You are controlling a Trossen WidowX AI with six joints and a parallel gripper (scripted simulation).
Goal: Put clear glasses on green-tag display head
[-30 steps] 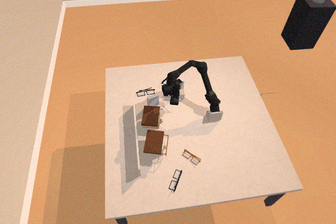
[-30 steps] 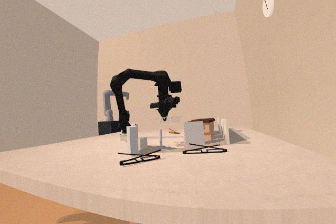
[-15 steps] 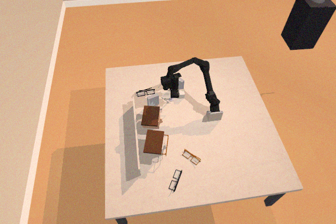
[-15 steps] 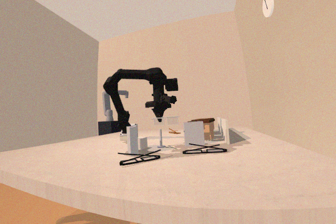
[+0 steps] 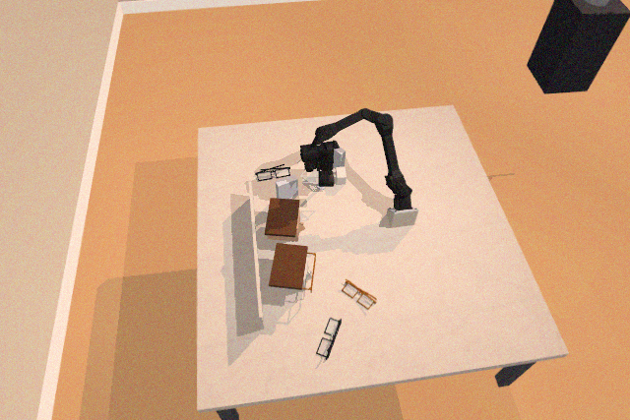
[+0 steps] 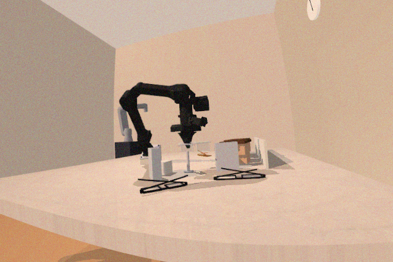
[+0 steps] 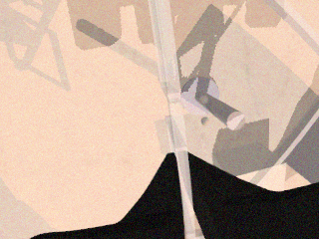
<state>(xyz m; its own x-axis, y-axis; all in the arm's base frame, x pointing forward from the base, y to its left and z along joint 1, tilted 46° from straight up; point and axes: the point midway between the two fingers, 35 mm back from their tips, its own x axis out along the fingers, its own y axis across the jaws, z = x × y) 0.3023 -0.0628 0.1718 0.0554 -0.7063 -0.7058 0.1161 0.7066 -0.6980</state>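
Note:
My gripper (image 5: pixel 316 177) (image 6: pixel 187 140) (image 7: pixel 177 158) is shut on the clear glasses (image 6: pixel 185 145) (image 7: pixel 162 40) and holds them a little above the table, at its back part. In the wrist view the clear frame runs straight up from between the black fingers. Two display heads with brown tops stand in a row left of the middle: the near one (image 5: pixel 283 216) (image 6: pixel 242 151) and a further one (image 5: pixel 288 266) with an orange frame at its side. I cannot make out a green tag on either. The gripper is behind the first head, apart from it.
A thin post on a foot (image 6: pixel 188 161) stands under the gripper. White blocks (image 5: pixel 286 187) (image 6: pixel 155 165) (image 6: pixel 226 156) stand around it. Black glasses (image 5: pixel 272 172) (image 6: pixel 239 175) (image 6: pixel 163 186) (image 5: pixel 328 336) and orange glasses (image 5: pixel 358 294) lie on the table. A long white panel (image 5: pixel 254 253) stands left of the heads.

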